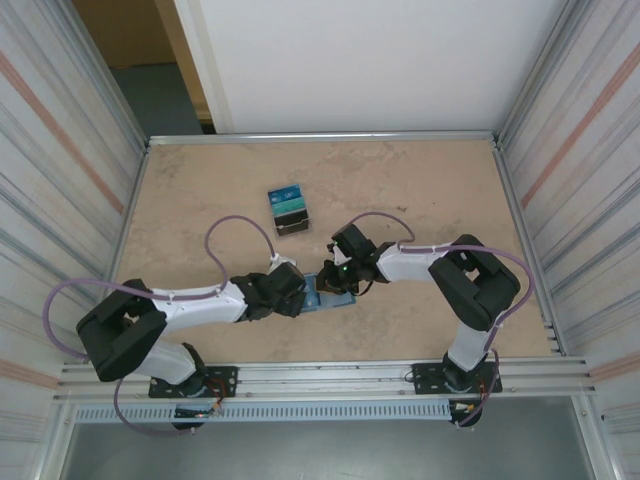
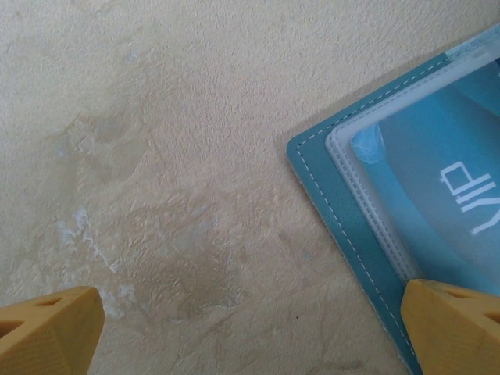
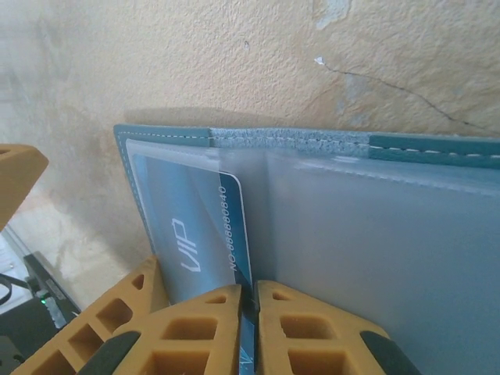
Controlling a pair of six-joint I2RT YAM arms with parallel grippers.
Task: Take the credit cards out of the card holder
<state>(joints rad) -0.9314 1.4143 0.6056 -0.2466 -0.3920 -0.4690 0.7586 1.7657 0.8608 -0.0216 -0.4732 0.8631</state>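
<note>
The card holder [image 1: 333,297] lies open, toward 6 o'clock of the table [image 1: 420,190]. A VIP credit card [image 3: 199,234] sits in its clear pocket, between the right gripper's still open fingers. At the holder's 9 o'clock the left gripper [image 2: 251,324] is spread wide. More cards [image 1: 288,210] are at its 11 o'clock.

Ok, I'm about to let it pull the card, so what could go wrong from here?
1. The right gripper is set to pinch the VIP card only by its thin edge, so it may slip off.
2. The left gripper is open, with one fingertip on a corner of the card holder, so the holder could drag along with the card.
</note>
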